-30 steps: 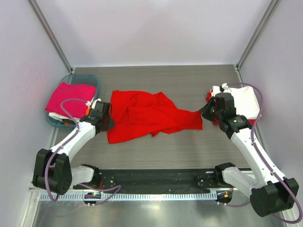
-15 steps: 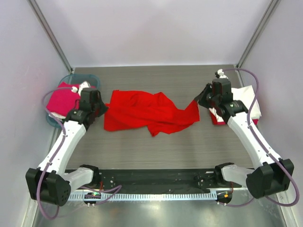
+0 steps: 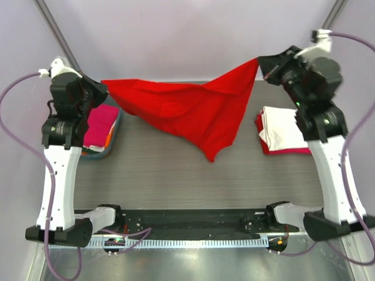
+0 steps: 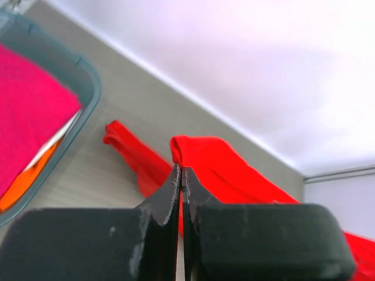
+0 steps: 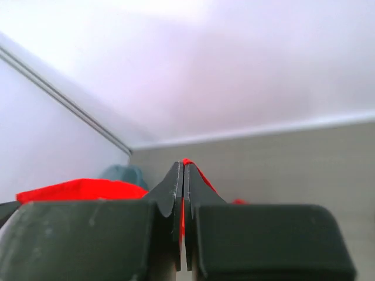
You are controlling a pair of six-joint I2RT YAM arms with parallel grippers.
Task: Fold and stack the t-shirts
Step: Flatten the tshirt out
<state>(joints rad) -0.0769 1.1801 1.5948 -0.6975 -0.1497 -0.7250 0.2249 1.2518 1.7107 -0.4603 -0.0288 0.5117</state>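
Top external: left gripper (image 3: 105,88) and right gripper (image 3: 260,61) each clamp red t-shirt (image 3: 187,108) aloft.

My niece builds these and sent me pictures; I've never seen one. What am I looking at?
Two robot arms are bolted at the near edge of a table, each ending in a two-finger gripper. The wide picture looks down from above and behind them; the other two come from cameras on the wrists, so the dark shapes are each arm's own fingers. The left gripper and right gripper are each shut on an edge of a red t-shirt, stretched between them above the table. At left, a teal basket holds a pink shirt; at right lies a folded stack, white on red.
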